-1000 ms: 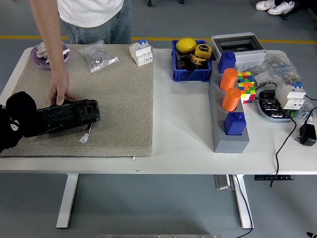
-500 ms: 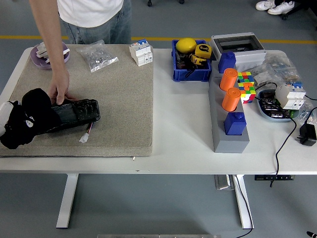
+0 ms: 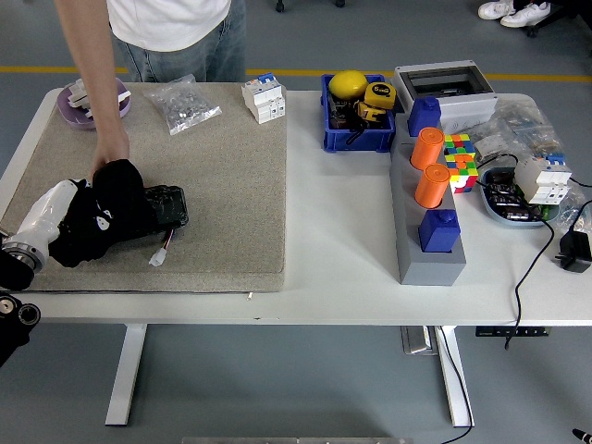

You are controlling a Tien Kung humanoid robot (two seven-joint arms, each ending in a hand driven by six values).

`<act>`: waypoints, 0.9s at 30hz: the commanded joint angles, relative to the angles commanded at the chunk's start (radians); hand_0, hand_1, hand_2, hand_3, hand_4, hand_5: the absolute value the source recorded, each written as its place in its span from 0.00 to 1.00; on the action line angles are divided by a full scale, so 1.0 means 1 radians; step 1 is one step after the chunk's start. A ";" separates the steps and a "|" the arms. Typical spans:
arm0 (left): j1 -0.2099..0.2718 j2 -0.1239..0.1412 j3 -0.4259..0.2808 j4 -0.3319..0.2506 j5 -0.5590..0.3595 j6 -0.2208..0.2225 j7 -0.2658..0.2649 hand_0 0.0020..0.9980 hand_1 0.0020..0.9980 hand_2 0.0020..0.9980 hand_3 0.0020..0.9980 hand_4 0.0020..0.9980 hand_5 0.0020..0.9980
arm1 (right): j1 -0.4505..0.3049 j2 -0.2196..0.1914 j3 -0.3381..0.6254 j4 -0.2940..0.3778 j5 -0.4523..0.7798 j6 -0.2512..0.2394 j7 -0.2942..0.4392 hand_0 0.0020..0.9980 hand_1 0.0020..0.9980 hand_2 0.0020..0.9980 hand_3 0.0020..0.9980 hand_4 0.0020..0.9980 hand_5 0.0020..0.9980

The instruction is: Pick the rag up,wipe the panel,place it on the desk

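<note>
Left hand (image 3: 97,217) grasping black rag (image 3: 116,199), pressed on the panel (image 3: 165,211) directly beneath it. A person's hand (image 3: 109,155) steadies the panel just beyond, on the mat (image 3: 213,185) covering the bench (image 3: 342,240).

1. Rag (image 3: 100,222): black cloth, bunched, draped over the panel's left part
2. Panel (image 3: 163,209): black, glossy, elongated, lying flat on the beige mat, its right end uncovered
</note>
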 joint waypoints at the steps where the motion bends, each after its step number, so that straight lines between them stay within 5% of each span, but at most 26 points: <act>1: -0.004 -0.001 0.006 -0.001 0.002 0.000 0.001 0.24 0.25 0.61 0.52 0.07 0.00 | 0.000 0.000 0.000 0.000 0.000 0.000 0.000 0.76 0.70 0.73 0.70 1.00 0.63; 16: -0.089 -0.032 0.146 -0.008 0.088 0.001 0.030 0.24 0.24 0.60 0.51 0.07 0.00 | 0.003 0.000 0.002 0.000 0.002 0.002 0.003 0.76 0.70 0.73 0.70 1.00 0.63; 27: -0.087 -0.035 0.159 -0.023 0.140 0.017 0.048 0.24 0.24 0.60 0.51 0.07 0.00 | 0.000 -0.002 -0.003 -0.001 0.008 0.006 0.002 0.76 0.70 0.73 0.70 1.00 0.63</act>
